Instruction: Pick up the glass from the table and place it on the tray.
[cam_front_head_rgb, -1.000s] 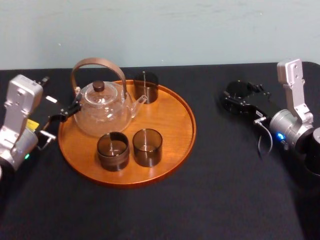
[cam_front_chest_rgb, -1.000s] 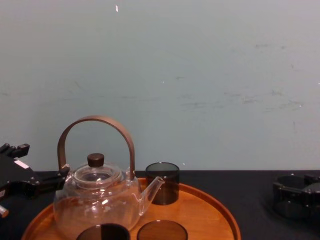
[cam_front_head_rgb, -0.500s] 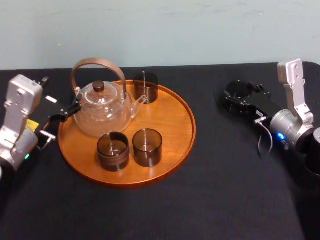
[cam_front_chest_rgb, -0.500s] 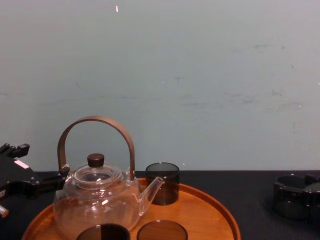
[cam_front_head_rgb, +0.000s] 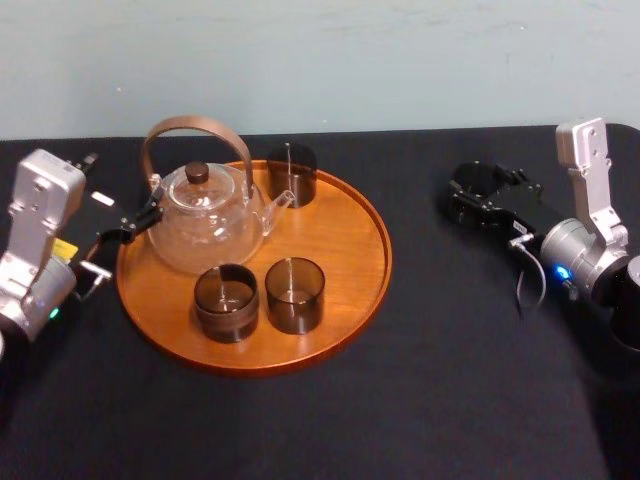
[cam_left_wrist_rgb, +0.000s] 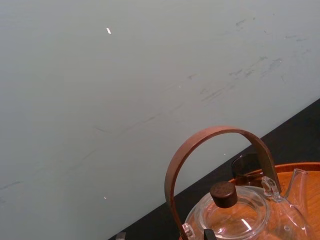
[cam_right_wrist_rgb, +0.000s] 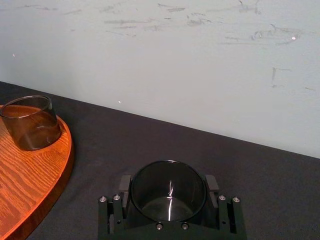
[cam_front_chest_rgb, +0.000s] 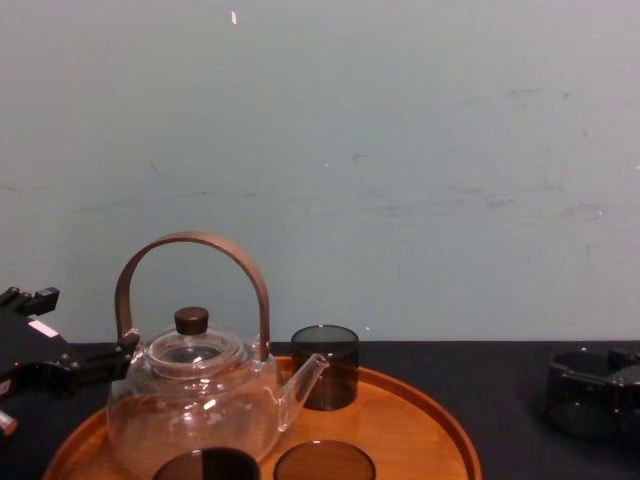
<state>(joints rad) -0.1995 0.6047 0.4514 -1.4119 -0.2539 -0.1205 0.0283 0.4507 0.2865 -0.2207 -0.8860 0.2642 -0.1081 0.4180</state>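
Soft, even light — faint shadows

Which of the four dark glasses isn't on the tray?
The glass between the right gripper's jaws, off to the right; the other three stand on the tray.

Tray (cam_front_head_rgb: 340, 240) on table (cam_front_head_rgb: 430, 400), left; teapot (cam_front_head_rgb: 205, 225), three glasses (cam_front_head_rgb: 294, 295) on it; fourth glass (cam_right_wrist_rgb: 168, 205) well right, in right gripper (cam_right_wrist_rgb: 168, 184)
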